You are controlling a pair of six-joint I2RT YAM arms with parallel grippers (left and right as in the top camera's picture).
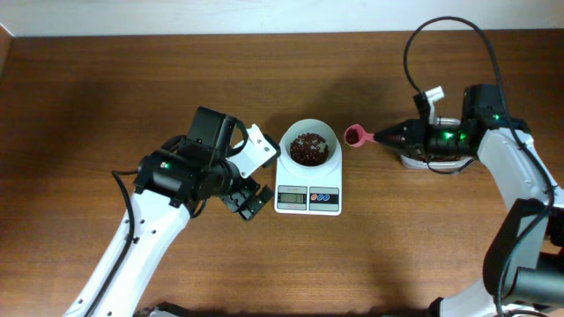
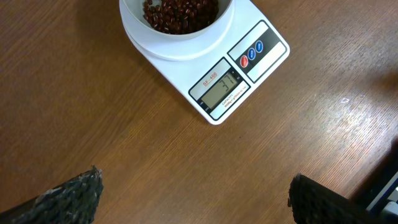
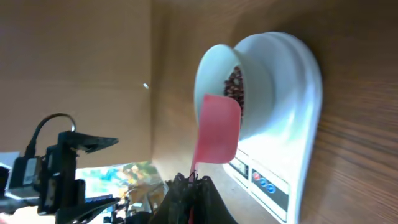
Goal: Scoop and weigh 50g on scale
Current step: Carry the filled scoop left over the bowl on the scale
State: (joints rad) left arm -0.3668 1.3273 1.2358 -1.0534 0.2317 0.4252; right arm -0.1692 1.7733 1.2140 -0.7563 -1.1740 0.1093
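Plainly, right tool (image 1: pixel 389 136) pinches a pink scoop (image 1: pixel 354 136) beside the scale (image 1: pixel 308 199) — left tool (image 1: pixel 257 173) spread.

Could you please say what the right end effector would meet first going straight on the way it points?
Probably the white bowl on the scale: the pink scoop in the right end effector points at its rim; height unclear.
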